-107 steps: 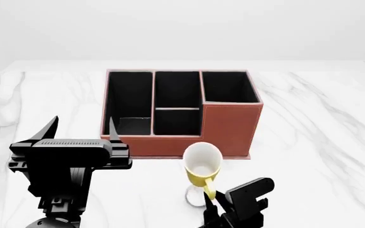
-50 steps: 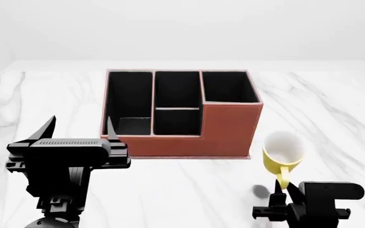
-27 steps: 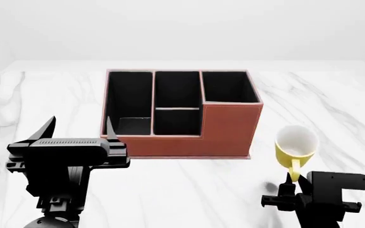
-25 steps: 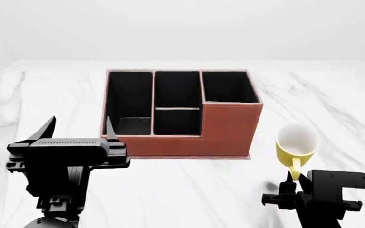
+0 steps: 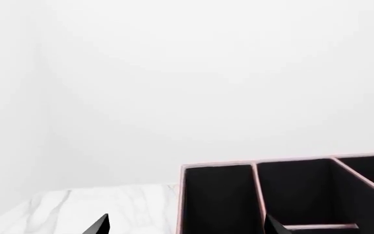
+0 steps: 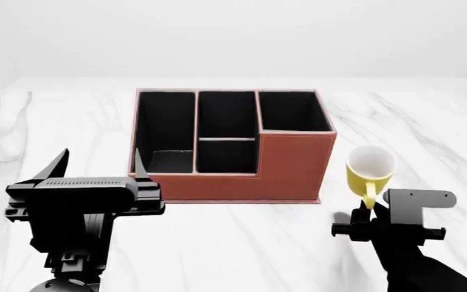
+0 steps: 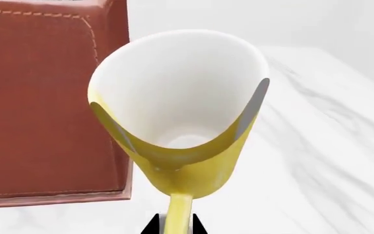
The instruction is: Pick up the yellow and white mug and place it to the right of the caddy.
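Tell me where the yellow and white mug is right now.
In the head view, the yellow and white mug is at the right, just beside the caddy at its tall corner, held by its handle in the right gripper.

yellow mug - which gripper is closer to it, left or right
Right. The right gripper is shut on the yellow mug by its handle, just right of the caddy. The left gripper hangs open in front of the caddy's far-left end, apart from the mug.

Two black pincer fingertips spread wide frame the caddy and its black compartments on white marble.
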